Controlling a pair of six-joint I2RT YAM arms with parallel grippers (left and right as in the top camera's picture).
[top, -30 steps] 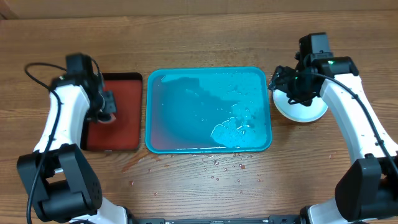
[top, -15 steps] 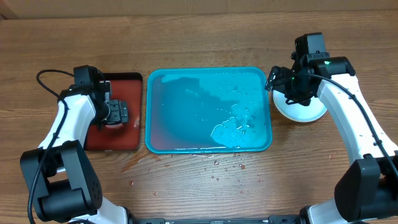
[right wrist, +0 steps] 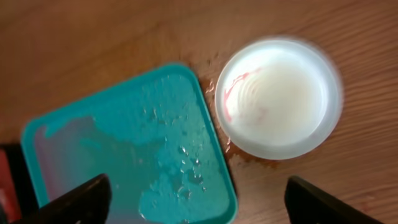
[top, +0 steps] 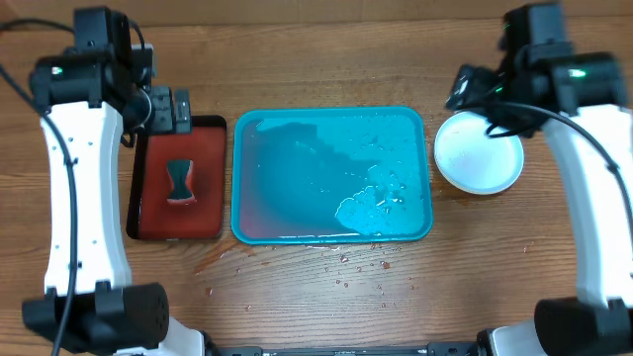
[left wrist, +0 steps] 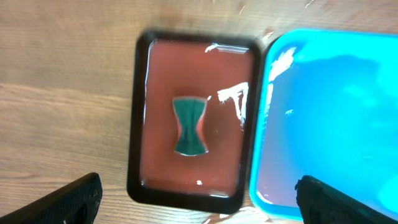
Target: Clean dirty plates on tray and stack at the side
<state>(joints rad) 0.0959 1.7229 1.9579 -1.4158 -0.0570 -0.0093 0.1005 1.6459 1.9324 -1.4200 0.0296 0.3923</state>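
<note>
The teal tray (top: 331,119) lies mid-table, wet, with water pooled and beaded on its floor; it also shows in the left wrist view (left wrist: 329,112) and the right wrist view (right wrist: 124,143). A white plate (top: 479,155) sits on the wood just right of the tray, and a faint red smear marks its inner left side (right wrist: 280,96). My right gripper (top: 473,87) hovers open above the plate's far left edge, holding nothing (right wrist: 199,205). My left gripper (top: 164,107) hangs open over the far end of the red tray, also holding nothing (left wrist: 199,205).
A small red, black-rimmed tray (top: 148,213) lies left of the teal tray, with a green hourglass-shaped sponge (top: 179,182) lying in it (left wrist: 189,126). Water drops and reddish spots dot the wood (top: 346,265) in front of the teal tray.
My left gripper opened, left the sponge lying in the red tray and pulled up and back. My right gripper rose from the white plate toward the table's far side, its jaws widening.
</note>
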